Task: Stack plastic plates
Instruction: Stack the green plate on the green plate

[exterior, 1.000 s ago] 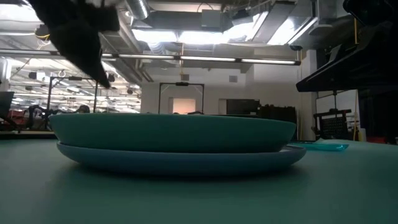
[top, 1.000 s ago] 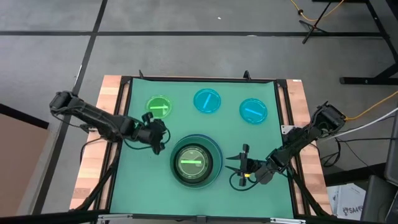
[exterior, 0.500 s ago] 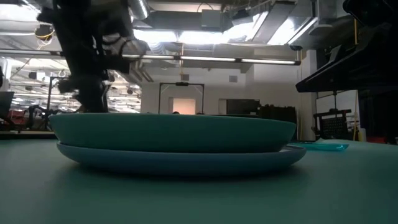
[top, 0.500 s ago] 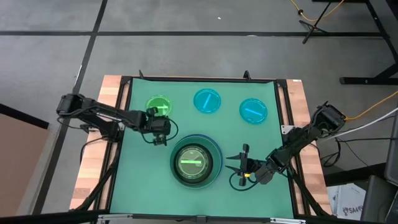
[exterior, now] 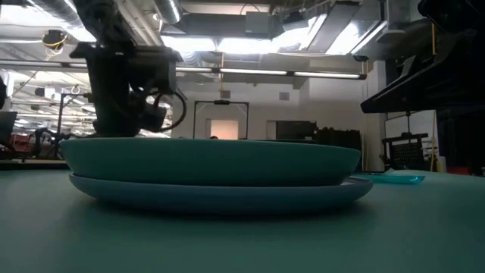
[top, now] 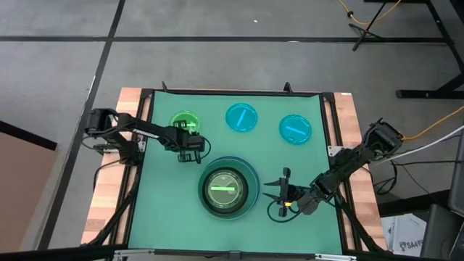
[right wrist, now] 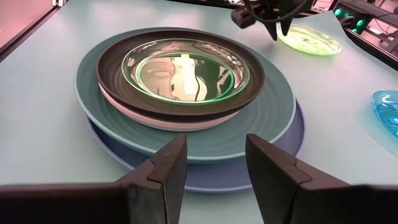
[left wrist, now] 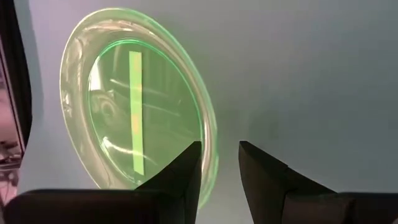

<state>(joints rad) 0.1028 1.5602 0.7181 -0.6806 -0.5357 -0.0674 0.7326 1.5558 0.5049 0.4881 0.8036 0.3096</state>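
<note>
A stack of plastic plates (top: 228, 190) stands at the table's near middle: a blue one (right wrist: 267, 163) at the bottom, then teal (right wrist: 273, 106), white (right wrist: 163, 118) and black (right wrist: 249, 79), with a small bright green one (right wrist: 180, 67) inside on top. Another bright green plate (left wrist: 134, 112) lies flat on the mat at the far left. Two cyan plates (top: 241, 117) (top: 296, 128) lie at the far side. My left gripper (left wrist: 221, 168) hovers open at the green plate's rim on the stack side, pointing steeply down. My right gripper (right wrist: 217, 165) waits open just right of the stack.
The green mat (top: 167, 210) has bare room left of the stack and along the near edge. Wooden strips (top: 109, 203) and a black frame border the mat. The left arm (top: 138, 132) reaches in over the left edge, the right arm (top: 348, 163) over the right.
My left gripper has swung from beside the stack's left side toward the lone bright green plate, sinking toward the mat and rolling about its own axis. Its finger gap looks unchanged. The plates have not moved.
</note>
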